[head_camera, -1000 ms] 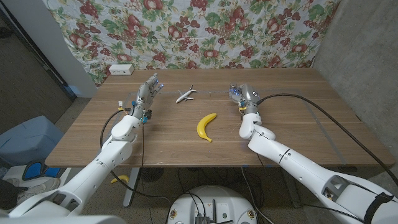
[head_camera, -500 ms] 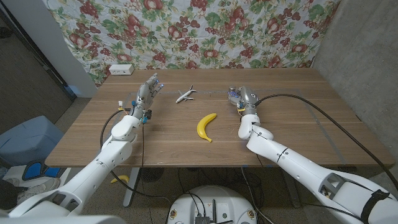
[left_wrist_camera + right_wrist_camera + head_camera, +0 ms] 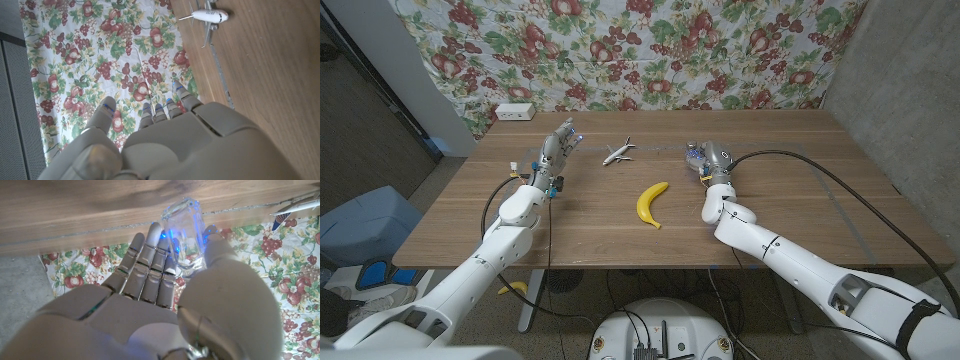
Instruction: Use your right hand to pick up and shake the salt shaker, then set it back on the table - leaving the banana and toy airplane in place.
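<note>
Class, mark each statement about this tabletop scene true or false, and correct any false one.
1. The yellow banana lies on the wooden table between the two arms. True.
2. The right hand holds the clear glass salt shaker. True.
3. The left hand grips the small white toy airplane. False: it holds nothing, its fingers apart, and the airplane sits apart from it on the table.
4. The airplane rests on top of the banana. False: they lie apart, the airplane nearer the floral cloth.
5. A white box sits at the table's far left corner. True.
</note>
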### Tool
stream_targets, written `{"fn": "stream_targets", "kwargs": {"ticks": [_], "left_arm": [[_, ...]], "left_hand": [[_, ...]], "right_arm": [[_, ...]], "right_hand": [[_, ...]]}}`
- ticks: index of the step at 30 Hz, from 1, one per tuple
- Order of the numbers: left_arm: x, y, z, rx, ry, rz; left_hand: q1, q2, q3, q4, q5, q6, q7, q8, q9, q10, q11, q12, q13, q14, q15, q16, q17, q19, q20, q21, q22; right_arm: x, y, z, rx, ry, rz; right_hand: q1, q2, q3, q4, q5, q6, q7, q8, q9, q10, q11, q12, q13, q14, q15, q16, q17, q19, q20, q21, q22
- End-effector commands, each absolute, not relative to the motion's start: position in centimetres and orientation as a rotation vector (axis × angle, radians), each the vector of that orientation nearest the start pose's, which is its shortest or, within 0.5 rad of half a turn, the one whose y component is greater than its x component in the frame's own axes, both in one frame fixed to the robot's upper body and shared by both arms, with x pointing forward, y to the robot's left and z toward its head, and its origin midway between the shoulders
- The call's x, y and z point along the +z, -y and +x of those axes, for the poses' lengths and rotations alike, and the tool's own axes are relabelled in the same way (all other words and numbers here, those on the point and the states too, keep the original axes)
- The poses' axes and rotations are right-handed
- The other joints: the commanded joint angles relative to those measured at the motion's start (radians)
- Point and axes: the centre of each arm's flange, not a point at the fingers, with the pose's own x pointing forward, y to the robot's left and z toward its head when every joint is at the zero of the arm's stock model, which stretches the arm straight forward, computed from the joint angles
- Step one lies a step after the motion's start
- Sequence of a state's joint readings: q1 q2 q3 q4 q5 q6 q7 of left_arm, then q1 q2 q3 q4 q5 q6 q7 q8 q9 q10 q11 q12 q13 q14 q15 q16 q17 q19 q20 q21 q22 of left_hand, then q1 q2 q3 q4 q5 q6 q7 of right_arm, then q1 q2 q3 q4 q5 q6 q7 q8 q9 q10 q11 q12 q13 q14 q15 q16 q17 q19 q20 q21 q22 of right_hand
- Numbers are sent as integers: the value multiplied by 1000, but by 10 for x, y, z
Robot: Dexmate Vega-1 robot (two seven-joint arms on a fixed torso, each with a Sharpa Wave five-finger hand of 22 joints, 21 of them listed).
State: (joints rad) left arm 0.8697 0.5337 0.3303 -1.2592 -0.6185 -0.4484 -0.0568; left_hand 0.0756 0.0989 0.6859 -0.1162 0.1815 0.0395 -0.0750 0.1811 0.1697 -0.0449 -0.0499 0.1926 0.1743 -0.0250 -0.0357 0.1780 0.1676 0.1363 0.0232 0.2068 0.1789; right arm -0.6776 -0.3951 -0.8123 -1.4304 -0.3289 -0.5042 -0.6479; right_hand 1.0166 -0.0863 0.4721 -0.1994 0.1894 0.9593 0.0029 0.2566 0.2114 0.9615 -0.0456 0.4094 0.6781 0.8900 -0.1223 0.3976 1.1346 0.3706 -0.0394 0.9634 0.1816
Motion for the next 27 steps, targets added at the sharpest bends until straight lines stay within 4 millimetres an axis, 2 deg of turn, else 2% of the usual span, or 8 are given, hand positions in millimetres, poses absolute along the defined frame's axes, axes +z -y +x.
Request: {"fn": "stream_targets", "kwargs": {"ticks": [1, 7, 10, 13, 16, 17, 19, 27], "left_arm": [[-25, -323, 638, -164, 710, 1], [-24, -322, 639, -165, 710, 1], [-24, -322, 639, -166, 710, 3], [-24, -322, 639, -165, 711, 1], [-24, -322, 639, -165, 712, 2], [-24, -322, 639, -165, 712, 2], [-24, -322, 638, -165, 712, 2], [-24, -321, 637, -169, 714, 2]], "left_hand": [[-12, 34, 0, -7, -1, 5, -3, 0, 4, 1, -1, -1, 4, 1, -16, 0, 3, 8, 1, -2, 4], [-12, 34, -1, -8, -1, 5, -3, 0, 4, 1, 0, -1, 4, 0, -15, 0, 3, 8, 0, -2, 4], [-11, 34, -1, -8, -1, 5, -4, 0, 4, 0, -1, -1, 4, 1, -15, 0, 3, 8, 1, -2, 4], [-11, 34, -1, -9, -1, 5, -4, 0, 4, 0, 0, -1, 4, 0, -16, 0, 3, 8, 2, -2, 4], [-11, 34, -1, -9, -1, 5, -3, 0, 4, 1, 1, 0, 4, 0, -14, 0, 3, 8, 2, -2, 4], [-11, 34, -1, -9, -1, 5, -3, 0, 4, 1, 1, 0, 4, 1, -15, 0, 3, 8, 1, -2, 4], [-11, 34, -1, -9, -1, 5, -4, 0, 4, 1, 1, -1, 4, 0, -15, 0, 3, 8, 2, -2, 4], [-11, 34, -2, -9, -1, 5, -3, 0, 4, 0, 0, -1, 4, 2, -15, 0, 3, 9, 2, -1, 4]], "right_arm": [[-40, 146, 657, -418, 483, -1037], [-38, 146, 659, -416, 444, -1074], [-37, 146, 659, -428, 429, -1096], [-37, 146, 659, -421, 418, -1104], [-36, 147, 659, -420, 411, -1110], [-36, 147, 659, -420, 408, -1111], [-35, 148, 659, -417, 402, -1115], [-35, 149, 658, -409, 374, -1126]], "right_hand": [[116, 128, 23, 36, 10, 80, -103, -13, 4, 106, -131, -12, 8, -21, -107, -16, -6, -14, -51, 8, 1], [75, 120, -8, 50, 13, 30, -104, -32, 8, 58, -127, -40, 3, -78, -95, -55, -38, -26, -31, 8, 0], [58, 115, -19, 49, 16, -17, -101, -47, 10, 15, -128, -65, 2, -139, -92, -95, -67, -39, -21, 5, -1], [37, 105, -33, 51, 15, -77, -112, -65, 10, -36, -129, -99, -11, -182, -90, -123, -91, -46, -11, 2, -2], [5, 86, -54, 55, 9, -120, -108, -68, 9, -117, -115, -150, -27, -213, -83, -142, -116, -54, 1, -3, -2], [-4, 81, -59, 56, 7, -138, -112, -71, 9, -127, -102, -158, -31, -223, -80, -148, -123, -57, 4, -4, -2], [-18, 77, -68, 57, 5, -170, -112, -74, 8, -163, -105, -181, -37, -239, -78, -154, -132, -60, 8, -7, -3], [-60, 62, -98, 64, -2, -231, -107, -75, 7, -243, -80, -218, -52, -287, -65, -167, -149, -78, 31, -18, -3]]}}
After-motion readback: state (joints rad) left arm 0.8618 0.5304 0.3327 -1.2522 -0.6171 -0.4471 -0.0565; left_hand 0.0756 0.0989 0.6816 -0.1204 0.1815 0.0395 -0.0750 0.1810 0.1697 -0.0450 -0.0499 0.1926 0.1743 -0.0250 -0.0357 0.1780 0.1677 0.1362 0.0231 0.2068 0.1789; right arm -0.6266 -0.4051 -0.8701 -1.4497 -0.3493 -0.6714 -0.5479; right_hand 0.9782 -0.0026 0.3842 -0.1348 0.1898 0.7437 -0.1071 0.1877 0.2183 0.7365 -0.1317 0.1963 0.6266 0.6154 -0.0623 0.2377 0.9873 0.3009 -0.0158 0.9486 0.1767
